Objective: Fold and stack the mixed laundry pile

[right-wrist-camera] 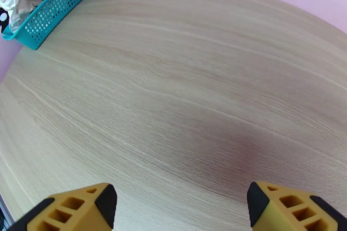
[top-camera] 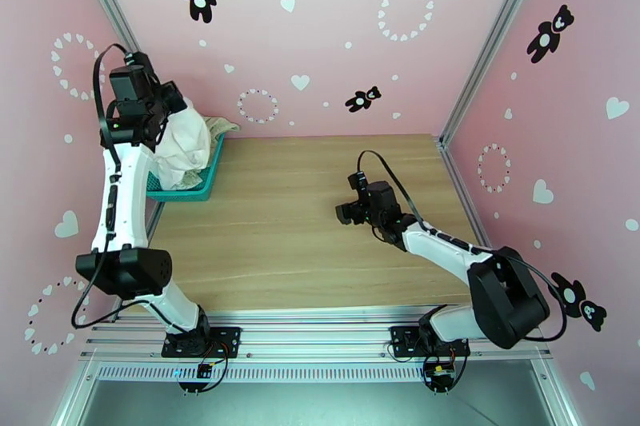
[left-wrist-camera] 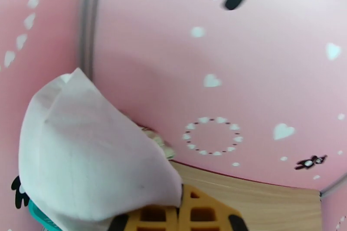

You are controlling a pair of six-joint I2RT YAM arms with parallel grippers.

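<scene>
Far left corner of the pale wooden table (top-camera: pixel 304 212): teal plastic mesh basket (top-camera: pixel 200 192), shallow, rectangular.

Contents: crumpled cream-beige cloth garment (top-camera: pixel 218 125) lying in the basket, with a bit poking over the far rim. The white soft T-shirt (top-camera: pixel 186 140) hangs as a bunched drape from the left gripper (left-wrist-camera: pixel 180 203) above the basket, its lower end reaching down into it.

Left gripper: orange fingers pressed together, a fold of the white shirt pinched between them.

Right gripper (right-wrist-camera: pixel 182 201): jaws spread wide, nothing between them, hovering over bare wood near the table's middle, well apart from the basket.

Hard to make out:
- From overhead, the left fingertips are buried under the shirt.
- The left arm covers the basket's left end.
- How much shirt rests inside the basket: cannot tell.
- The right wrist view cuts both garments and the basket (right-wrist-camera: pixel 52 11) off at its corner.
</scene>
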